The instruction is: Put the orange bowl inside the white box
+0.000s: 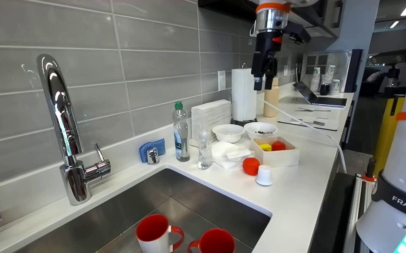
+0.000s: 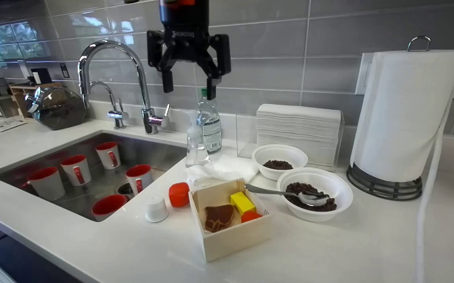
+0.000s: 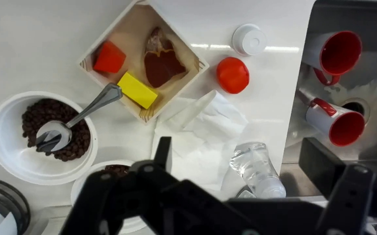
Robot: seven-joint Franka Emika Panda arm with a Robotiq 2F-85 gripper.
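Orange bowl [image 3: 232,75], taken to be the rounded red-orange piece: one, on the worktop [image 2: 309,251], outside the white box [image 2: 236,237] and just beside it. Tool [image 2: 189,86]: one, released, holding nothing, raised above the worktop. Hazards, by judgement: box wall or white cup [image 3: 249,39] could be struck, both standing close to the bowl; bowl may roll off, its curved side met off-centre; bowl may perch, yellow block [image 3: 137,90] and brown piece [image 3: 162,68] crowding the box; spoon [image 3: 92,107] may be knocked, its handle reaching the box's edge.
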